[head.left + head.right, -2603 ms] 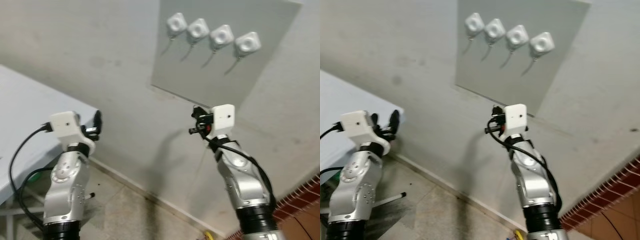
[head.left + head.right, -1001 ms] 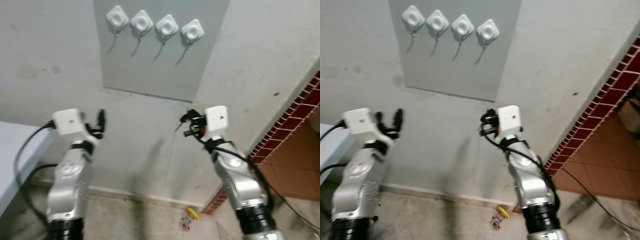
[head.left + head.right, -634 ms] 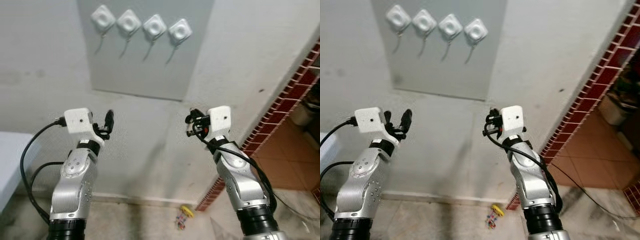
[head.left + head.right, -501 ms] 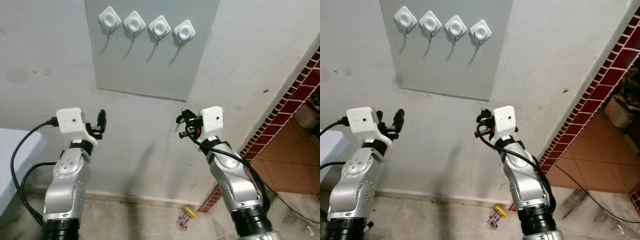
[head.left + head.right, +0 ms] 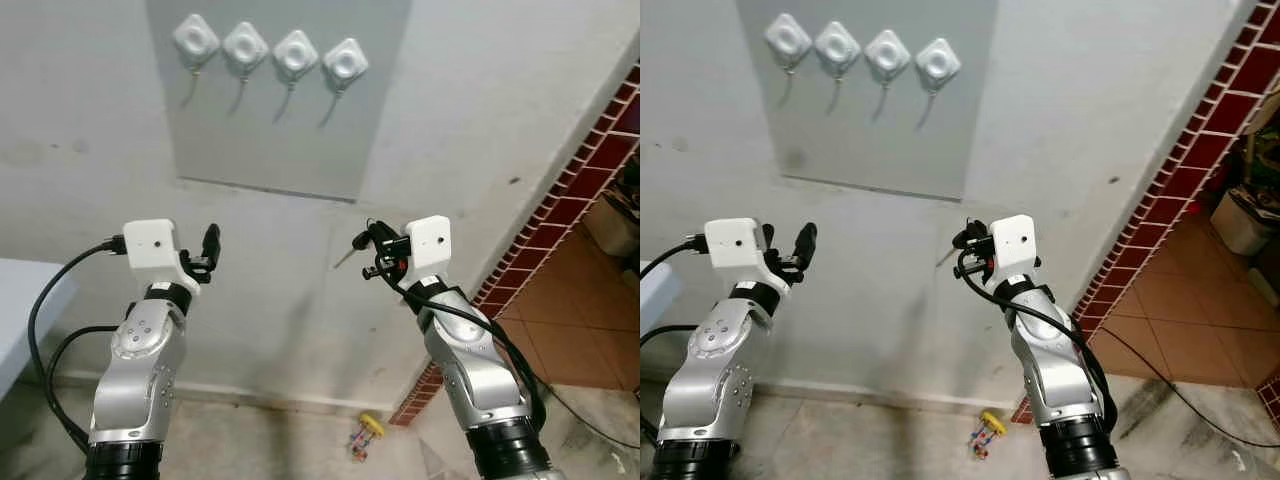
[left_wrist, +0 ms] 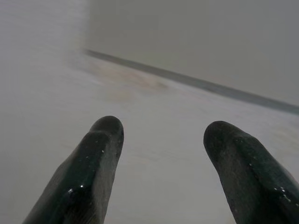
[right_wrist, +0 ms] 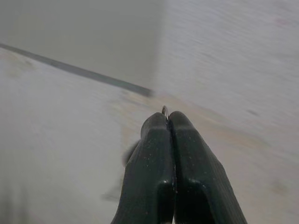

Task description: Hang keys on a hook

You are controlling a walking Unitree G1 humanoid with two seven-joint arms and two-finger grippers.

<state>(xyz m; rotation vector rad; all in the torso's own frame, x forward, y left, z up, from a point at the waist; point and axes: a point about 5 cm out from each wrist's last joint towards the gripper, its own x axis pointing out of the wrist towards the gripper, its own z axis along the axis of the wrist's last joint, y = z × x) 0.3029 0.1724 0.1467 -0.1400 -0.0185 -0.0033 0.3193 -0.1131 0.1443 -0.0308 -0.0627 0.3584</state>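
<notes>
A small colourful toy (image 5: 365, 434) lies by the red brick wall (image 5: 560, 215).

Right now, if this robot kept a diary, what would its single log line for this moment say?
stage: approaching hooks | right gripper: shut on key ring, key dangling | left gripper: open, holding nothing | keys not yet hung

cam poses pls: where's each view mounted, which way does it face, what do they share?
Left/right eye views: head stereo pair, facing the wall; four hooks on a grey panel, both arms, right gripper holding a key.
Left wrist view: along the open left gripper at the wall.
Right wrist view: along shut fingers, key ring peeking out.
Shared: the panel's lower edge.
</notes>
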